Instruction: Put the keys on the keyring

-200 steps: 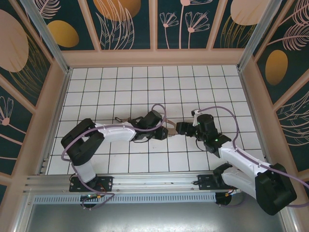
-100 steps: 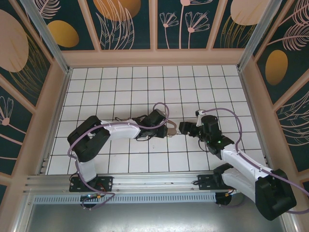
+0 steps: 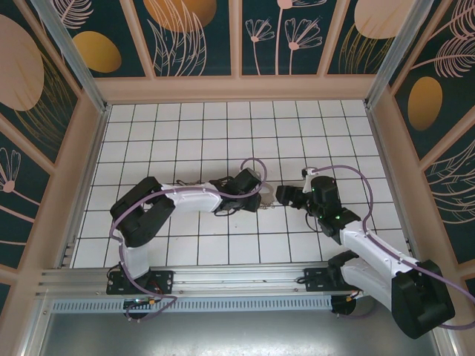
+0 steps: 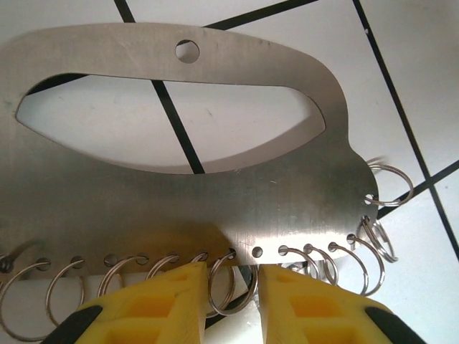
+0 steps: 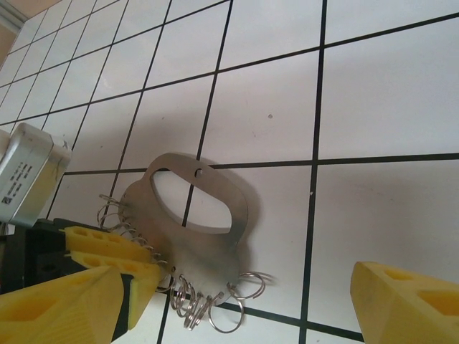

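Mid-table, between the two wrists: keyring (image 4: pixel 215 208), a thin steel plate with an oval cut-out and split rings (image 4: pixel 376 240) along its 6 o'clock edge. Looks light, stiff, slick-faced; rings loose and springy. Not yet held: left gripper around one ring, jaws nearly together. Right gripper (image 5: pixel 237 276) at 3 o'clock, jaws wide apart. Would grab the bar above the cut-out. Bare tiles (image 3: pixel 223 133) toward 12 o'clock, walls (image 3: pixel 237 89) well apart.
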